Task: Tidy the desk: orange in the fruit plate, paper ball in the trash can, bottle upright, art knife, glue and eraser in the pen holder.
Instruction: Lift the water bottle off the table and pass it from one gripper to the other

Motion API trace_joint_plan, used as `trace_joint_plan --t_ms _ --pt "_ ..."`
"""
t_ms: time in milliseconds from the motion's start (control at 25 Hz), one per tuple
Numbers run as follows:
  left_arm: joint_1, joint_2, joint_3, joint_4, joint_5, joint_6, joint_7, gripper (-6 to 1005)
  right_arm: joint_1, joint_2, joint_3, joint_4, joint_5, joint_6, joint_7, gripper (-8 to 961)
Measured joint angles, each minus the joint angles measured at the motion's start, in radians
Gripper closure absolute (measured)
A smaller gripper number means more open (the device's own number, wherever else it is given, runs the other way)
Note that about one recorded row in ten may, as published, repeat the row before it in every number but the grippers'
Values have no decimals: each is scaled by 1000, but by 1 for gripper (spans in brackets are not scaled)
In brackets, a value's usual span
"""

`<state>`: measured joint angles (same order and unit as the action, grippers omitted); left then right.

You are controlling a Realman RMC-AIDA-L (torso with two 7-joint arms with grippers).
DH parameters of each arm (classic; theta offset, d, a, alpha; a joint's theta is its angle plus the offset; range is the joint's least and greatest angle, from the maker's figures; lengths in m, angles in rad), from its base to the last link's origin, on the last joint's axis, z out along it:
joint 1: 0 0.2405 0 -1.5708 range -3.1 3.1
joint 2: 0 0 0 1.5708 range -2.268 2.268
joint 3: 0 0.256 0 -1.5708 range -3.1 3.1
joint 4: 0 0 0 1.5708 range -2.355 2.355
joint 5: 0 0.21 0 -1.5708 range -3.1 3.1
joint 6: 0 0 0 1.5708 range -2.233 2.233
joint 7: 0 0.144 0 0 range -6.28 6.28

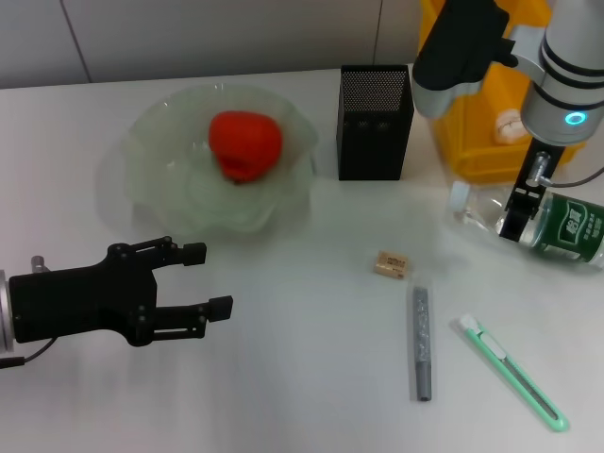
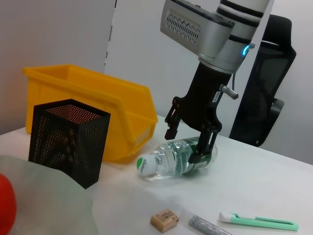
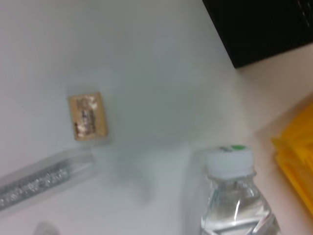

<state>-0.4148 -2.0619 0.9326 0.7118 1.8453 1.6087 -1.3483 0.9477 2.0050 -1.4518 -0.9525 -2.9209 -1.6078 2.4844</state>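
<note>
Right hand (image 1: 522, 219) down over clear plastic water bottle w/ green label (image 1: 566, 226), lying on its side on plain white tabletop (image 1: 302, 377) just in front of bright yellow plastic trash bin (image 1: 472, 142); black fingers (image 2: 205, 142) spread either side of bottle's body, seen from left wrist view, not visibly squeezing. Bottle's white cap (image 3: 229, 160) toward black square mesh pen holder (image 1: 374, 123). White crumpled paper ball (image 1: 510, 127) inside bin, partly hidden behind right arm.

Red-orange roundish fruit (image 1: 244, 143) resting in wide pale-green glass bowl w/ wavy rim (image 1: 151, 179), left of pen holder. Left hand (image 1: 203, 280) low over tabletop in front of bowl, fingers wide apart, gripping nothing.

Small tan rectangular eraser (image 1: 391, 264) flat on tabletop, centre-right. Just nearer the robot, slim grey glue tube w/ clear cap (image 1: 421, 342) lying lengthwise. Beside it to the right, long mint-green art knife w/ white tip (image 1: 514, 373), angled, apart from tube. All three outside pen holder.
</note>
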Motion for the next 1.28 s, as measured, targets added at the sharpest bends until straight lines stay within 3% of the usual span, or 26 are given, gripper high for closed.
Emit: trace_joint_plan --t_ms 600,1280 --pt "2 -1 0 0 2 -10 1 156 -61 -7 -13 0 -1 85 17 169" --pt "3 -3 0 0 2 -10 2 156 -74 12 -13 35 0 86 -7 169"
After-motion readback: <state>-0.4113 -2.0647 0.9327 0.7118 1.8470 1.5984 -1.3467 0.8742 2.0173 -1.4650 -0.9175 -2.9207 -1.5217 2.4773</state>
